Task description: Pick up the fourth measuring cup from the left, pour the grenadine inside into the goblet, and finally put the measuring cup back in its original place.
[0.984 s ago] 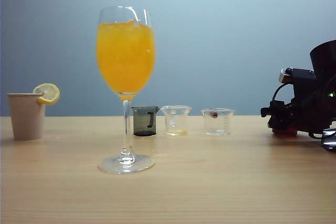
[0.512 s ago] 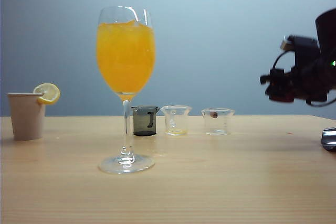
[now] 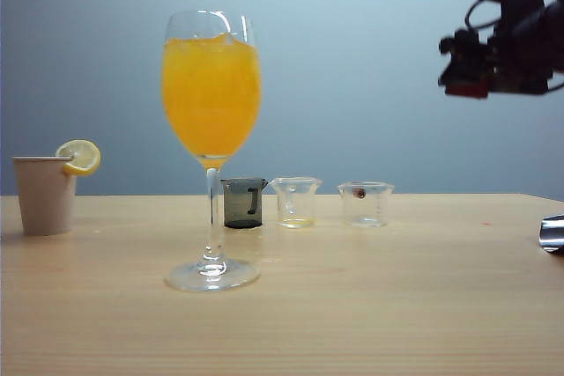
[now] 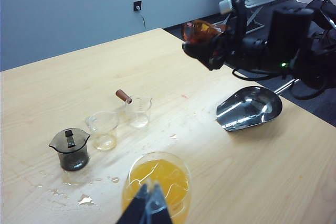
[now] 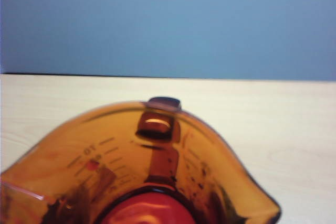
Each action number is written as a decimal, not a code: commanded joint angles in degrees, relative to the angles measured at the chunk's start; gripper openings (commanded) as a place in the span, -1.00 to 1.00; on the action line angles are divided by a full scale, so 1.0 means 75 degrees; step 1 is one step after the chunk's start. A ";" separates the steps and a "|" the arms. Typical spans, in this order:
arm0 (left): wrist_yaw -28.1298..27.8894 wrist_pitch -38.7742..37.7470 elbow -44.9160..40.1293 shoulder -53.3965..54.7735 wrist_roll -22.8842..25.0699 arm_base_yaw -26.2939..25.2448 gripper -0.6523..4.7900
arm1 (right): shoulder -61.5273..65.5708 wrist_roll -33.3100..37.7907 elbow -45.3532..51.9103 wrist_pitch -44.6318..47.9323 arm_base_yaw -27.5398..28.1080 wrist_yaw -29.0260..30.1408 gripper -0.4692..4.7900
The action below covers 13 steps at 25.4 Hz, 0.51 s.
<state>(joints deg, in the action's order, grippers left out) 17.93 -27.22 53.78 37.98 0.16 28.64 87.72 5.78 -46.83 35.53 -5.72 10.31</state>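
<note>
Grenadine (image 5: 149, 211) sits dark red in the bottom of the fourth cup (image 5: 142, 166), which the right gripper (image 3: 465, 66) holds clamped between part-closed jaws, high above the table (image 3: 397, 305) at its right side and well apart from the goblet (image 3: 211, 85). By my reading the pick-up is done and the carry is in hand; the pour has not begun, since the goblet shows only orange drink. The next move calls for bringing the cup level across to the goblet's rim, spout leading, then tipping slowly: the goblet is nearly full and tall on a thin stem, so a knock or a fast pour could spill it. The left gripper (image 4: 148, 203) hangs just above the goblet with its tips together and nothing between them. Counted: one goblet, one red cup in the air, three cups on the table, namely one grey cup (image 3: 243, 202) and two clear cups (image 3: 295, 201), one paper cup (image 3: 44, 194) with a lemon slice (image 3: 80, 156), and one metal scoop (image 4: 249, 108).
</note>
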 commanded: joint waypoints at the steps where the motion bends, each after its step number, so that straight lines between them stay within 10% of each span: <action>1: 0.0017 0.0099 0.0055 -0.0006 -0.0023 -0.0003 -0.78 | -0.0577 0.0000 -0.0032 -0.0423 -0.0192 0.0105 -0.62; 13: 0.0044 0.0093 0.0055 -0.0009 -0.0023 -0.0003 -0.78 | -0.1568 0.0003 -0.0082 -0.1402 -0.2028 0.0128 -0.62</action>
<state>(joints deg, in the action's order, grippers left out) 17.96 -27.20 53.78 37.98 0.16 28.62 76.62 5.78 -46.94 23.94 -20.01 11.20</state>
